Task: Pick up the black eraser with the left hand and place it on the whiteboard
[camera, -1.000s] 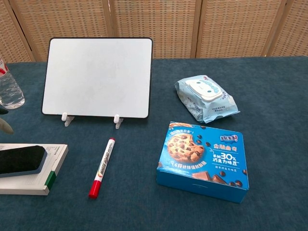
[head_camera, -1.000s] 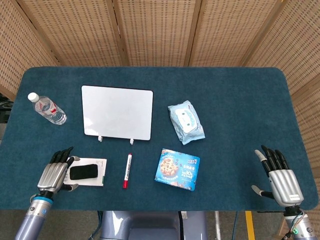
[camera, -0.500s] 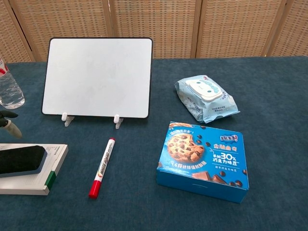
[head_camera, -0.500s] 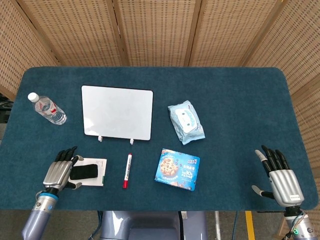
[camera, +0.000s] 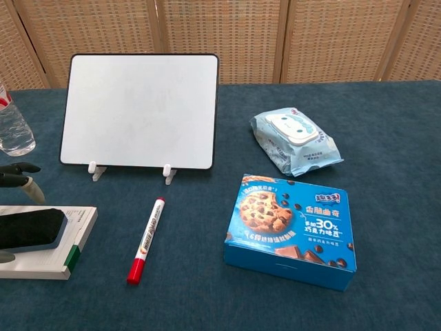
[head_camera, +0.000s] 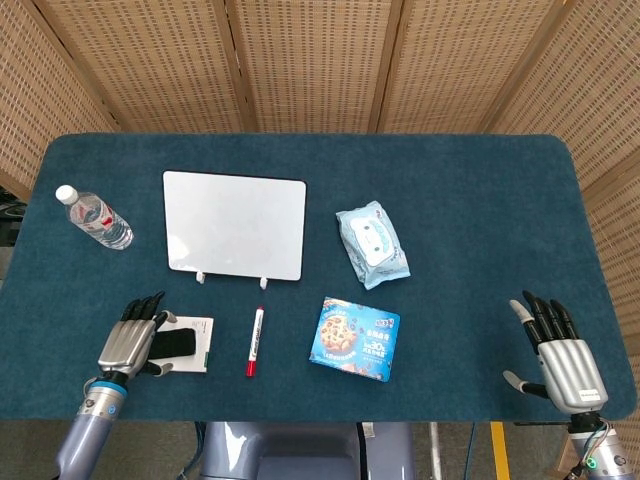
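From the head view, your left hand [head_camera: 130, 344] sits at the near left of the blue felt-covered table [head_camera: 470, 200], fingers spread apart and stretched forward, overlapping the left end of the black oblong eraser [head_camera: 172, 345]; whether it touches the eraser you cannot tell from here. That eraser lies on a flat white box with a green edge [head_camera: 200, 333]. Just right of the box lies a red-capped white marker pen [head_camera: 255, 341], and beyond both stands the white rectangular whiteboard with a black frame [head_camera: 235, 224], well apart from the eraser. A clear plastic water bottle [head_camera: 95, 217] stands at the far left. A blue cookie box [head_camera: 355, 339] and a pale blue pack of wet wipes [head_camera: 371, 244] occupy the middle. Your right hand [head_camera: 558, 355] hovers at the near right corner, fingers apart, holding nothing.

From the chest view, only dark and pale fingertips [camera: 19, 171] of your left hand show at the left edge, around the eraser [camera: 31, 228], not closed on it. The eraser lies flat on the white box [camera: 79, 227]. The whiteboard [camera: 138, 110] leans upright on small white feet, with the marker [camera: 146, 241] in front. Your right hand is out of this view.
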Controlling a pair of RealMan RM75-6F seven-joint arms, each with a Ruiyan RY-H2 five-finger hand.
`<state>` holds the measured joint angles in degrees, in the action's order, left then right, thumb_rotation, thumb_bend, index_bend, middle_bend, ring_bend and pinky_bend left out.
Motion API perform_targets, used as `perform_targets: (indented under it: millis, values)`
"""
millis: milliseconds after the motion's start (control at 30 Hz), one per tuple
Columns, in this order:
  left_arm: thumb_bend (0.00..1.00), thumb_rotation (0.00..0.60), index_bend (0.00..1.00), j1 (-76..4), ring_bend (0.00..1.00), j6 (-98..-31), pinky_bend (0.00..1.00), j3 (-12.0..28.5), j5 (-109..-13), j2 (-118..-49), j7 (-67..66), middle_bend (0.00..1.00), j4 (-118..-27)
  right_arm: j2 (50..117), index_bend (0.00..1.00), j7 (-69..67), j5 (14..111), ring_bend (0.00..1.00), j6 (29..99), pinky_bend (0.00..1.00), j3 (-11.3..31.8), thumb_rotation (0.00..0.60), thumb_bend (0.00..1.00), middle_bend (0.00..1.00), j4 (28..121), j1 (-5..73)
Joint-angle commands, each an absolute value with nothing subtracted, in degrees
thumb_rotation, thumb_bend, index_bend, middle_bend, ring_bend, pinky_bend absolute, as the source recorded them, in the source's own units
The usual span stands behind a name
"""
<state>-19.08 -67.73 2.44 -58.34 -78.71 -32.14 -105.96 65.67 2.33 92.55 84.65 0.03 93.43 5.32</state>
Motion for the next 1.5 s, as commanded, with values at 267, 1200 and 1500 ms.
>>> perform_targets:
  millis: [267,1200,1500]
  values:
    - [0.16,0.600,0.30,-19.8,0.00,-68.0,0.00,2.3,-57.9,-79.1,-32.2,0.00,-105.9,65.6,0.00,2.2,92.6,0.00,84.8,0.00,0.0,0.600,0.05,0.00,93.5,5.2]
    - [0.31,0.600,0.37,-21.2,0.00,-68.6,0.00,1.6,-56.1,-81.0,-31.5,0.00,-104.9,65.5,0.00,1.7,92.8,0.00,85.2,0.00,0.0,0.600,0.05,0.00,93.4,5.1]
    - [0.32,0.600,0.37,-21.3,0.00,-69.2,0.00,1.6,-56.3,-81.3,-30.9,0.00,-104.8,65.4,0.00,1.6,92.8,0.00,85.2,0.00,0.1,0.600,0.05,0.00,93.4,5.0]
